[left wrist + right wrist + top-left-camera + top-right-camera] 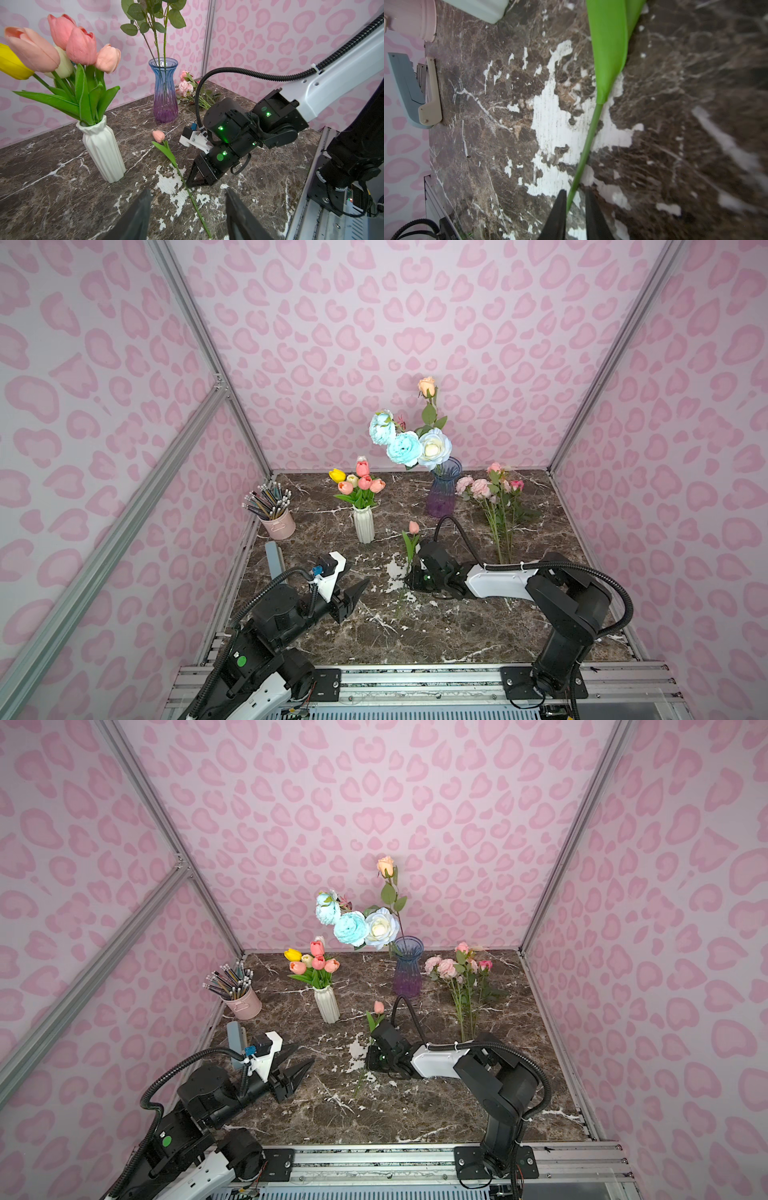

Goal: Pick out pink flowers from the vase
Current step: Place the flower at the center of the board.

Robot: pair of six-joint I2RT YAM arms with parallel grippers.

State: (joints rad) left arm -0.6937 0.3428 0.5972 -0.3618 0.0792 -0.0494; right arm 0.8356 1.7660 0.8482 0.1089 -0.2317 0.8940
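A single pink tulip lies on the marble table, its green stem running between the fingers of my right gripper. The jaws stand slightly apart, with a gap beside the stem. My left gripper hovers open and empty just left of that stem. More pink tulips stand in the white ribbed vase with a yellow and a cream one. A bunch of pink flowers lies at the back right. The blue-purple glass vase holds blue and white blooms and a peach rose.
A pink cup of pencils stands at the back left. A grey-blue stapler lies along the left edge. Patterned walls close in three sides, and a metal rail runs along the front.
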